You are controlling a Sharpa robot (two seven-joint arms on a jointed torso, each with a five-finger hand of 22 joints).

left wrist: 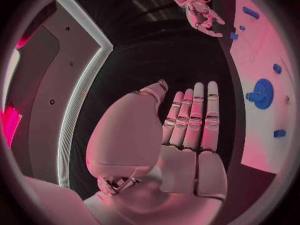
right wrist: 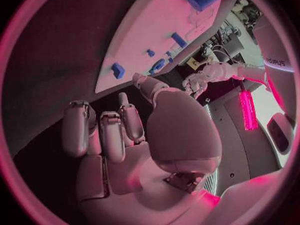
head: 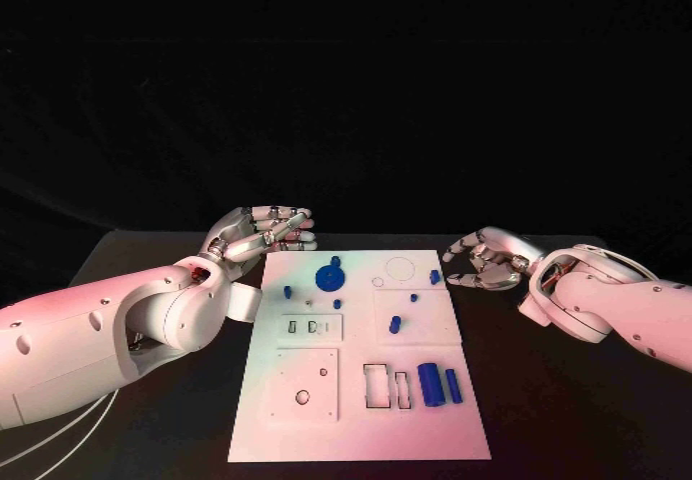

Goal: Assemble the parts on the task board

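hands flanked the task board (head: 361,400), we judged ready to reach; left hand (head: 264,234) at ten o'clock, fingers straight, empty; right hand (head: 486,262) at two, curled, empty; blue gear (head: 330,276) lay between.

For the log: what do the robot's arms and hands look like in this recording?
Two smooth, rounded white arms with small dark oval holes in the shells. Each ends in a silver jointed metal hand, left hand and right hand. Thin white cables hang under the left arm; a white shell frame arches over the right wrist.
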